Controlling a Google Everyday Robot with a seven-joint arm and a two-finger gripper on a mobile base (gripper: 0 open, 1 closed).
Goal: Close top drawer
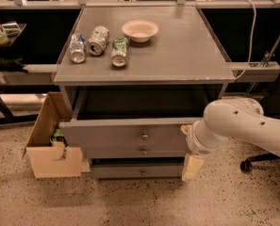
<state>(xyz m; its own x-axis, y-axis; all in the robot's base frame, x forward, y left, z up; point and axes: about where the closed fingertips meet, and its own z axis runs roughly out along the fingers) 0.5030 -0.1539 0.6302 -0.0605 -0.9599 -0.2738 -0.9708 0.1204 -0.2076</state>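
The top drawer (106, 134) is a wide grey drawer with a small round metal knob (144, 136) at its centre. It stands partly pulled out of the grey cabinet, and its dark inside (139, 105) shows. My gripper (192, 166) is at the right end of the drawer front, hanging down below the white wrist, close against the front's right edge. My white arm (243, 126) reaches in from the right.
Two narrower drawer fronts with knobs (143, 150) (143, 172) sit below. On the cabinet top (186, 51) lie three cans (97, 46) and a bowl (140, 30). An open cardboard box (52, 145) stands at the left. A chair base (252, 163) is at the right.
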